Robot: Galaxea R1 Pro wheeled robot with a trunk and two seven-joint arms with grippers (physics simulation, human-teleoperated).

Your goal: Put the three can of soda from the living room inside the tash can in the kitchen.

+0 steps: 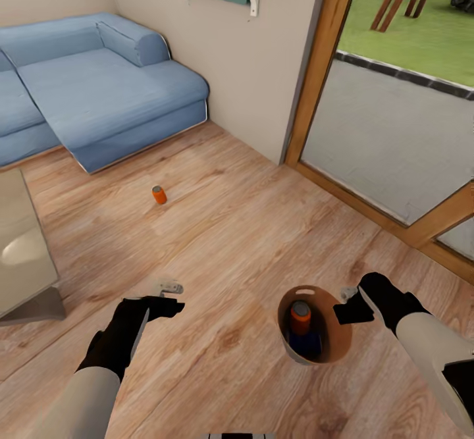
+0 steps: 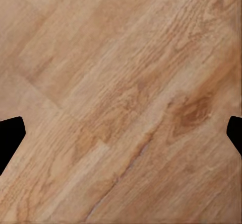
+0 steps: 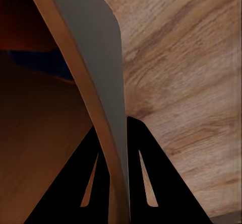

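On the wood floor in front of the sofa stands one orange can of soda (image 1: 158, 194), apart from both grippers. The tash can (image 1: 337, 337), grey outside and tan inside, sits at the lower right with an orange can (image 1: 301, 317) and a dark blue can (image 1: 306, 345) inside it. My right gripper (image 1: 347, 302) is shut on its rim; in the right wrist view the fingers (image 3: 151, 183) straddle the grey wall (image 3: 96, 48), and a strip of the blue can (image 3: 40, 63) shows inside. My left gripper (image 1: 170, 297) hangs open over bare floor (image 2: 121, 108), its fingertips (image 2: 10, 138) wide apart.
A blue corner sofa (image 1: 99, 90) fills the far left. A low grey table (image 1: 23, 255) stands at the left edge. Wood-framed glass doors (image 1: 388, 129) run along the right. Open wood floor (image 1: 224, 241) lies between me and the loose can.
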